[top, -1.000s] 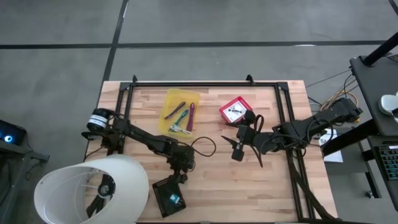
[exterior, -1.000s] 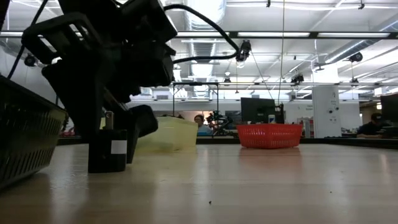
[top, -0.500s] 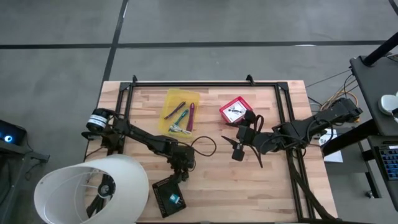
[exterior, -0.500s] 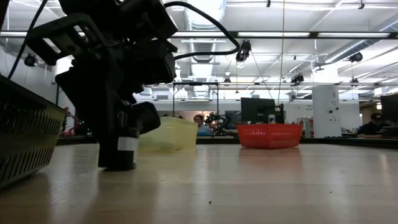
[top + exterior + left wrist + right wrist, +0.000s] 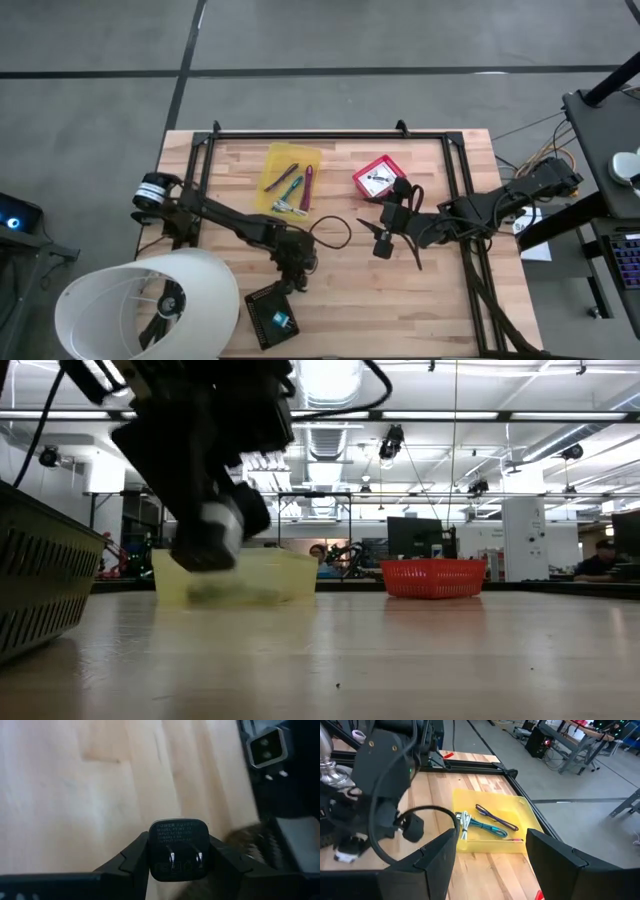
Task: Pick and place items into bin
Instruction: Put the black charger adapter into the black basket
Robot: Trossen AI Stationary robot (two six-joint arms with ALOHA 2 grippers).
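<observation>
My left gripper is above the table's near middle, just beyond the black bin, and is shut on a small black power adapter with two metal prongs. In the low view the adapter hangs above the wood. The black bin holds a teal item. My right gripper waits open, right of centre. In the yellow tray lie purple, magenta and teal bundled cables and a small white one. A white packet lies in the red basket. My left gripper pinches the power adapter by its two opposite side faces, one finger on each side. The face with the prongs points back at the wrist camera. The adapter is lifted clear of the table and tilted.
The black bin's mesh wall stands at the near left, close to the left gripper. The yellow tray and red basket sit toward the far edge. A black cable loops beside the left wrist. Bare wood lies between the arms.
My left gripper has risen with the adapter. A second ago the adapter stood upright on the table; it then slid a little to the right, and now it hangs clear of the wood, tipped over at a slant. The right arm kept still.
</observation>
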